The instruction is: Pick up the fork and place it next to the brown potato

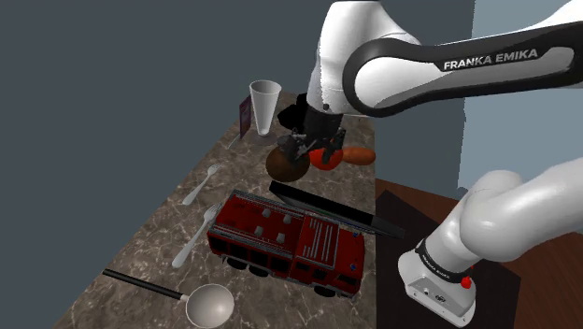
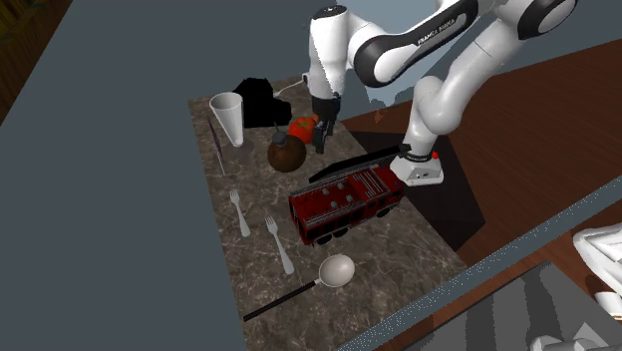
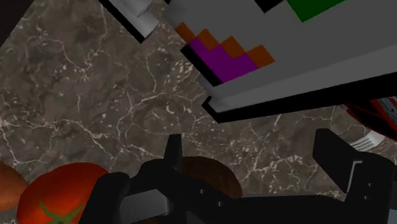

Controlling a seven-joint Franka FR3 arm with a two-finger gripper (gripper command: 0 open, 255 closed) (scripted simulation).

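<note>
Lying flat on the marble counter (image 1: 149,248), two forks rest side by side without touching, well apart from the gripper (image 1: 301,148). In the shoulder view the upper fork (image 1: 200,186) and the lower fork (image 1: 193,239) both run along a 7-to-1 o'clock line, with tines at the 1 o'clock end and handles at the 7 o'clock end. In the second exterior view the same long axes lean from 5 to 11 o'clock, tines toward 11.

The brown potato (image 1: 285,165) lies between 2 and 3 o'clock of the upper fork, just beside a red tomato (image 1: 324,159). The gripper hangs over these two with its fingers spread apart and clasping nothing. In the wrist view the potato sits low between them.

A white cup (image 1: 264,105) stands upright, mouth up, at 11 o'clock from the potato; what it holds cannot be told. A ladle (image 1: 209,303) lies at 6 o'clock of the lower fork, bowl facing up. A red toy fire truck (image 1: 285,241) stands at 3 o'clock of that fork.

The wrist view brings up a grey box (image 3: 305,57) patterned with purple and orange blocks.
</note>
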